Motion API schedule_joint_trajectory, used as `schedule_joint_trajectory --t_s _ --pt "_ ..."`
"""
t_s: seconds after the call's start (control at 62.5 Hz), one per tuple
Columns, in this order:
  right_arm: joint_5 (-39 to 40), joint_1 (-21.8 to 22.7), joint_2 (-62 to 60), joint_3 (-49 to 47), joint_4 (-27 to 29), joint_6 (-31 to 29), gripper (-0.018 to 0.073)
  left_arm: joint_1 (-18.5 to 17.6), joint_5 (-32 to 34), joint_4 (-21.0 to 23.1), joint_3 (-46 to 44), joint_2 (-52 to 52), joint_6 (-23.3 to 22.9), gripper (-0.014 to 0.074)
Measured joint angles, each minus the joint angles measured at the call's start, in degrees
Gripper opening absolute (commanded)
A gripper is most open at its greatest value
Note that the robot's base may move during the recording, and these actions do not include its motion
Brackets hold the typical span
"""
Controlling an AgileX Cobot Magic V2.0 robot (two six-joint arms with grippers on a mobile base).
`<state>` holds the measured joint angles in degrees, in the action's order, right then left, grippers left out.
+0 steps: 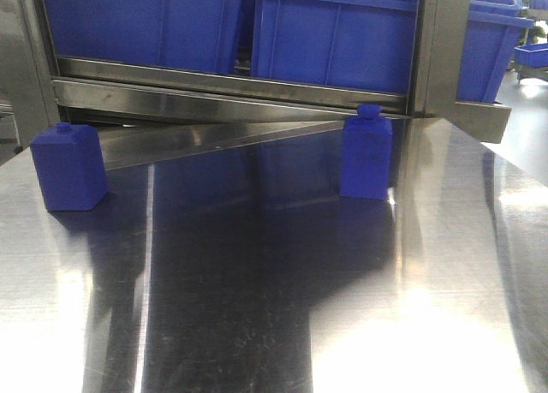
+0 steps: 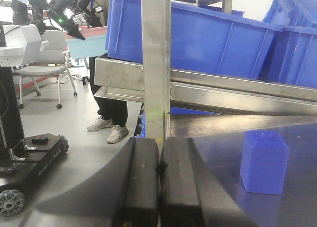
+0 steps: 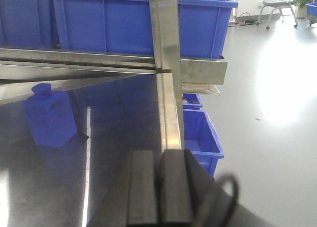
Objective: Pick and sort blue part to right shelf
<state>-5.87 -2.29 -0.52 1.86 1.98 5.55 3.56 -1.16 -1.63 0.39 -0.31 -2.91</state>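
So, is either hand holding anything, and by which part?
Nothing: left hand and right hand are shut, empty; both blue parts stand on the table.

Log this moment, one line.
left gripper shut, empty | right gripper shut, empty | left blue part, right blue part on table

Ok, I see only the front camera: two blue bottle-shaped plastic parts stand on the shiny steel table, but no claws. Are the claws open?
Observer: No, the black left claw is shut, with nothing in it.
Operator: And the right one?
Observer: The black right claw is shut and empty too.
Operator: Is somebody nearby?
Observer: Yes, a person in black trousers and white sneakers stands on the floor beside the steel shelf.
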Motion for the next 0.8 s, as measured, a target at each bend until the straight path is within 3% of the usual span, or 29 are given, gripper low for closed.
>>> schedule_joint_trajectory --t_s 0.48,0.801 --pt "0.0 0.0 0.0 0.0 0.0 0.0 0.0038 0.0 0.5 0.0 0.0 0.0 0.0 0.0125" --pt "0.0 0.0 0.0 0.0 0.0 0.0 0.0038 0.0 13.3 0.0 -0.8 0.0 0.0 0.0126"
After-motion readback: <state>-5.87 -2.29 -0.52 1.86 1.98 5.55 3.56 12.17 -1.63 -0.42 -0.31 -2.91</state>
